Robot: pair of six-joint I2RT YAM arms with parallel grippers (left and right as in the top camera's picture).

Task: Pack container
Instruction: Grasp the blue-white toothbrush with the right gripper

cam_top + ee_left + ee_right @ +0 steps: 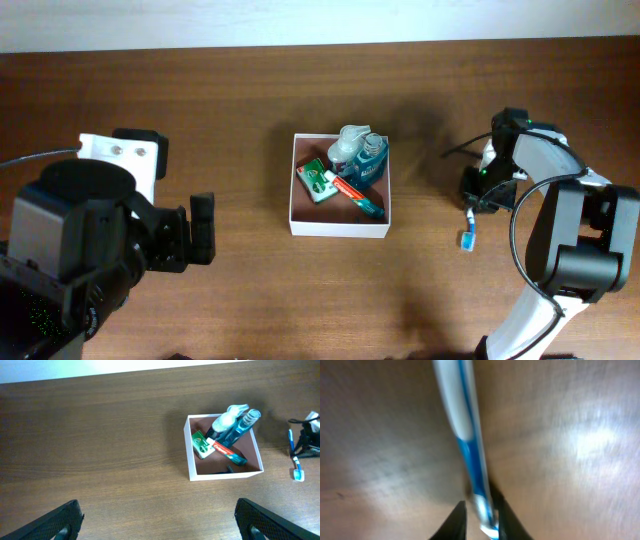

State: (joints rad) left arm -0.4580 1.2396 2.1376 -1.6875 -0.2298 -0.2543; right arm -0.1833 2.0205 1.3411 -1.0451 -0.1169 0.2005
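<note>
Right gripper (480, 522): jaws narrow, still closing on the toothbrush (470, 450) near one end. The blue-and-white handle runs out ahead of the tips. Cannot tell if it is clear of the table (200, 100).

Grip would be off-centre, so lift slowly and keep the brush level or it may swing.

Container (340, 230) sits well off to the jaws' side across bare wood. It is square and shallow, with white walls and a brownish inside. Bottles (362, 150), tube (355, 193) and carton (315, 180) are already in, with some floor still bare.

Left gripper (162, 525): wide, empty, well apart from it.
</note>
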